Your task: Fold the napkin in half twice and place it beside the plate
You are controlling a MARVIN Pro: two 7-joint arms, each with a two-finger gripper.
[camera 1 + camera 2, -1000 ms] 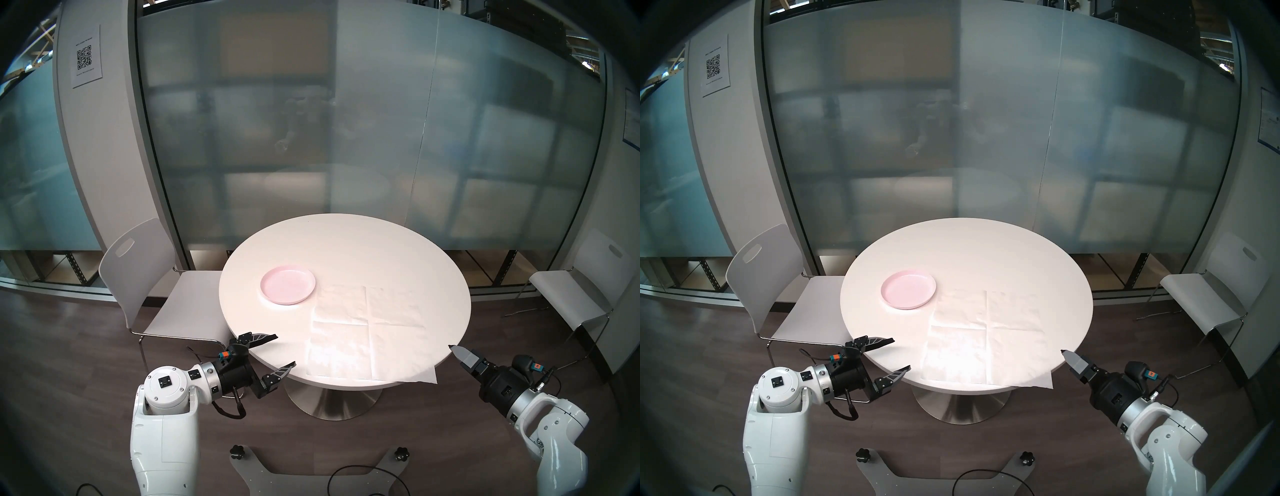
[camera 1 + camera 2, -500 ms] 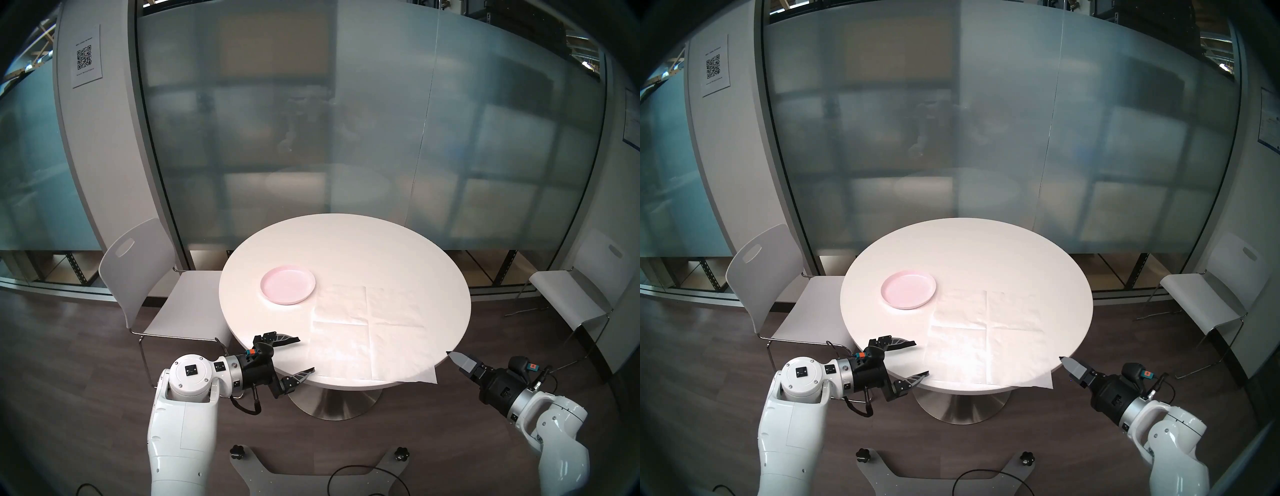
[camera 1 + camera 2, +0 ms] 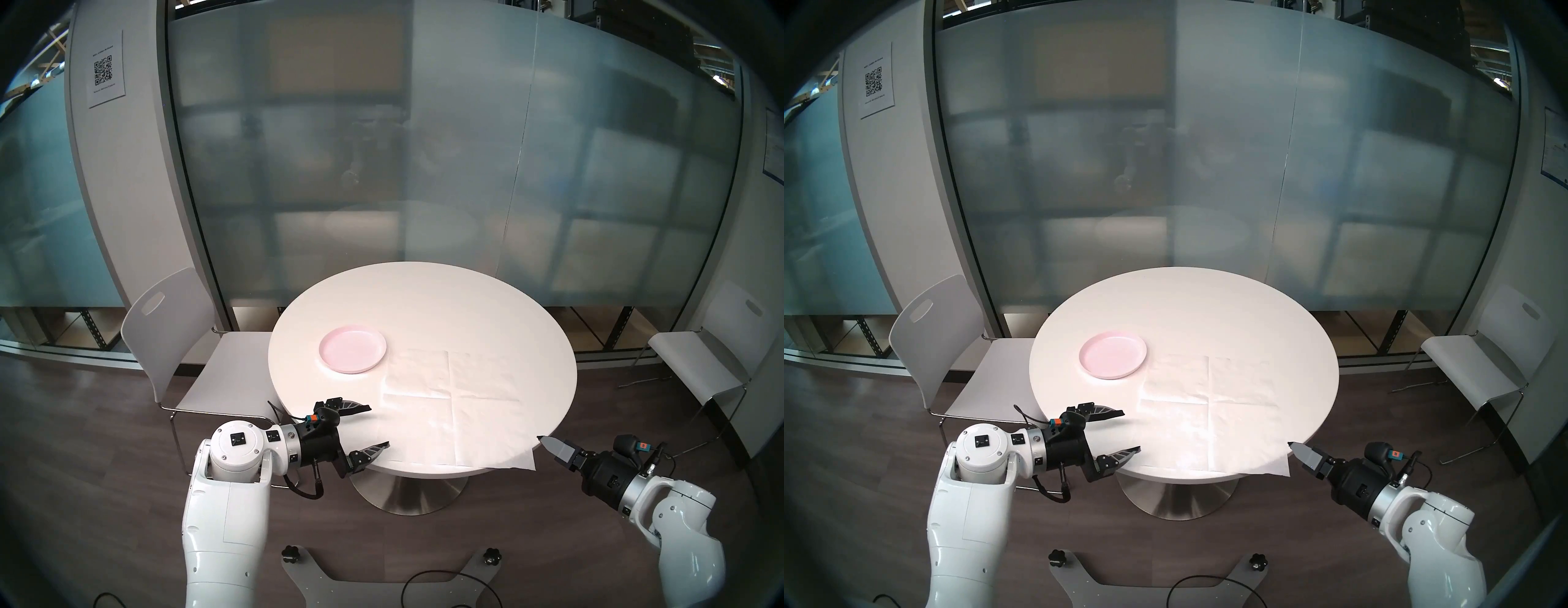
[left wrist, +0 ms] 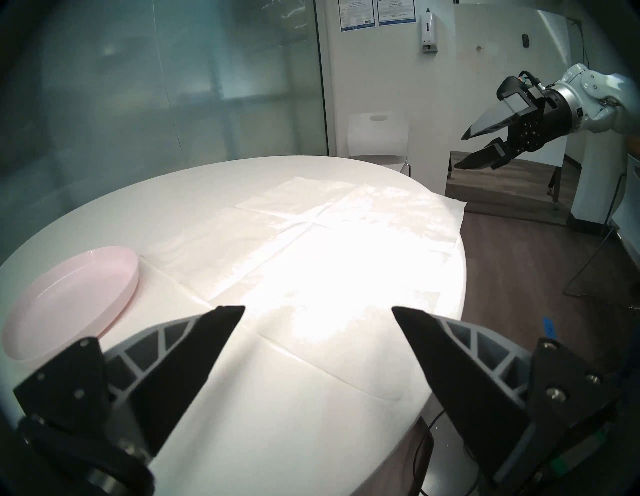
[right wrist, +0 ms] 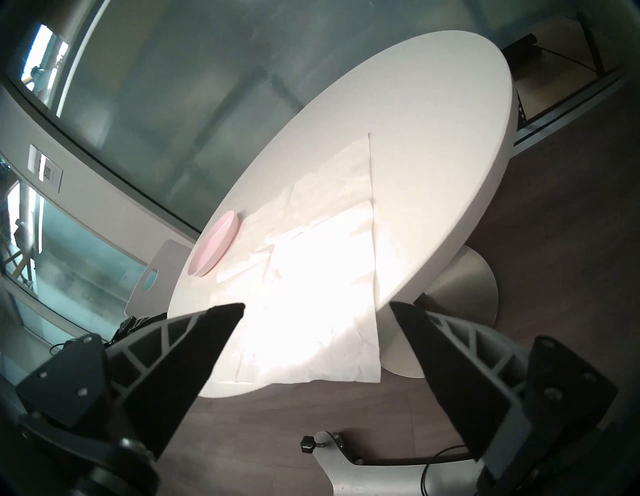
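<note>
The white napkin [image 3: 452, 399] lies unfolded and flat on the near right part of the round white table [image 3: 424, 297], with cross-shaped creases. Its near right corner [image 3: 528, 463] hangs over the table edge. The pale pink plate [image 3: 352, 349] sits just beyond the napkin's far left corner. My left gripper [image 3: 379, 426] is open and empty, level with the table's near left edge, at the napkin's left edge. My right gripper [image 3: 539, 437] is beside the overhanging corner; the right wrist view shows it open [image 5: 317, 304] and empty, with the napkin [image 5: 311, 277] ahead.
A white chair [image 3: 169, 339] stands left of the table and another [image 3: 700, 361] to the right. A frosted glass wall runs behind. The table's metal pedestal [image 3: 407, 492] and my base plate [image 3: 382, 581] lie below the near edge.
My left arm has moved right, bringing its open gripper to the napkin's left edge. My right gripper has moved slightly left and down toward the overhanging corner. The napkin has not moved.
</note>
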